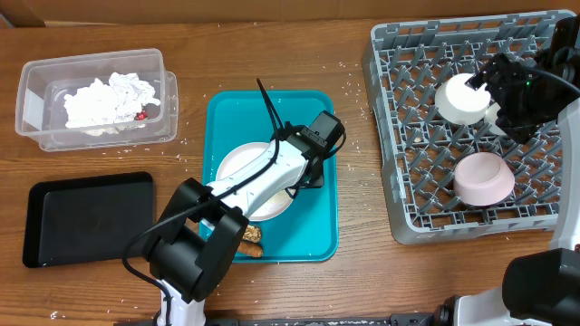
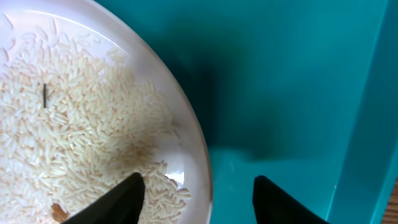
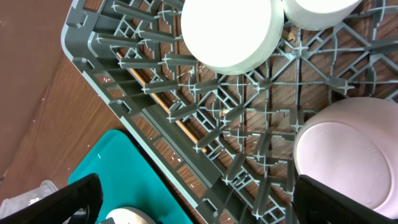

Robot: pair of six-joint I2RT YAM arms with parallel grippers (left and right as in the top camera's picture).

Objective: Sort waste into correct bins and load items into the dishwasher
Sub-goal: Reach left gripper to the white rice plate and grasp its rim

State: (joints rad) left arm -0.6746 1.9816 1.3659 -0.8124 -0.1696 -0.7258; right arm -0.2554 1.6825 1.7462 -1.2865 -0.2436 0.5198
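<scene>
A white plate (image 1: 243,167) holding loose rice (image 2: 74,118) lies in the teal tray (image 1: 313,231). My left gripper (image 1: 313,172) (image 2: 198,180) is open and straddles the plate's right rim, one finger over the rice, the other over the tray. A brown chunk and a carrot piece (image 1: 251,237) lie by the plate. The grey dish rack (image 1: 385,136) holds an upturned white bowl (image 1: 462,98) (image 3: 227,31), a pink bowl (image 1: 483,177) (image 3: 348,155) and a whitish cup (image 3: 317,7). My right gripper (image 1: 497,89) (image 3: 196,183) is open and empty above the rack.
A clear tub (image 1: 32,109) at the back left holds crumpled tissue (image 1: 104,101) and a red wrapper (image 1: 142,115). A black tray (image 1: 86,217) lies at the front left. Rice grains (image 1: 353,136) are scattered on the wooden table between the teal tray and the rack.
</scene>
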